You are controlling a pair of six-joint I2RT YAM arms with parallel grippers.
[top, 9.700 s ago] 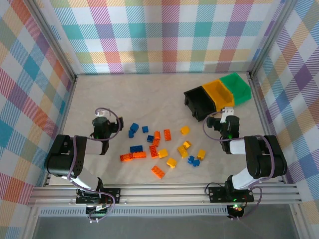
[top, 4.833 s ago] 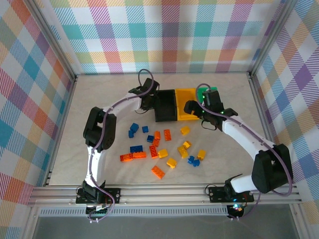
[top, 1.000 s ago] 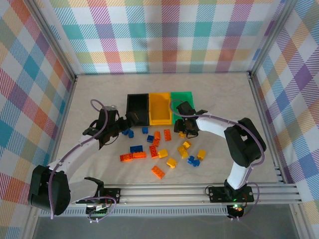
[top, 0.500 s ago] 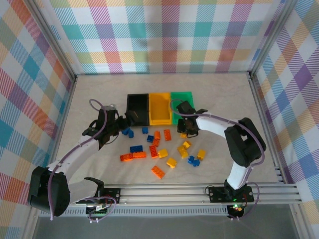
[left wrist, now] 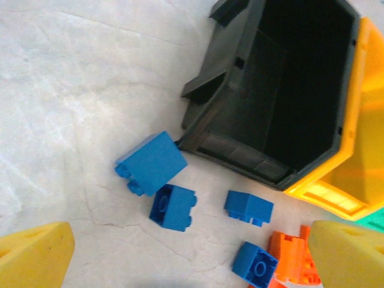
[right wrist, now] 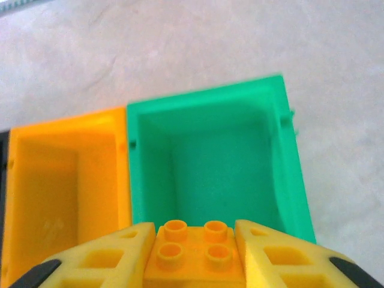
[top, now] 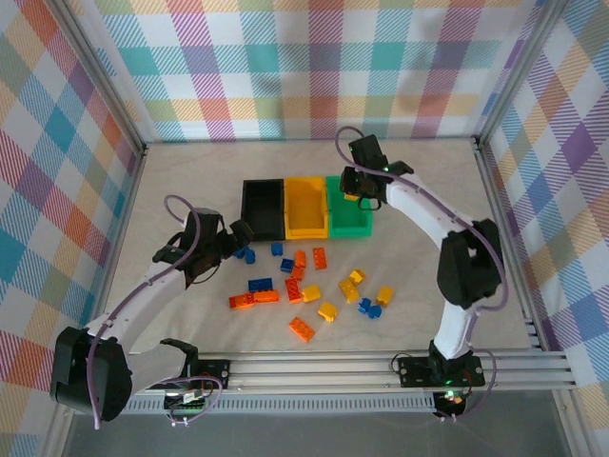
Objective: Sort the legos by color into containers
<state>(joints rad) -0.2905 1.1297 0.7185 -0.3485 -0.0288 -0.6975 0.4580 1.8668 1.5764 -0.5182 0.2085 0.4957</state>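
Right pincer (right wrist: 195, 249): closed on a yellow brick (right wrist: 195, 255), studs up, clamped by its side faces and held over the green bin (right wrist: 210, 174).
Left pincer (left wrist: 186, 258): wide open and empty, above blue bricks (left wrist: 151, 162) just beside the black bin (left wrist: 288, 90).
Handling: these look like light, rigid, slick plastic, so grip flat opposite sides squarely.
Remaining legos (top: 314, 286): scattered on the counter (top: 428, 286), near side of the bins.

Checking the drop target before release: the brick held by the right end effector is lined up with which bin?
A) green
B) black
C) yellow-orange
A: in the right wrist view the right end effector, shut on a yellow-orange brick, has the green bin opening directly ahead of it.
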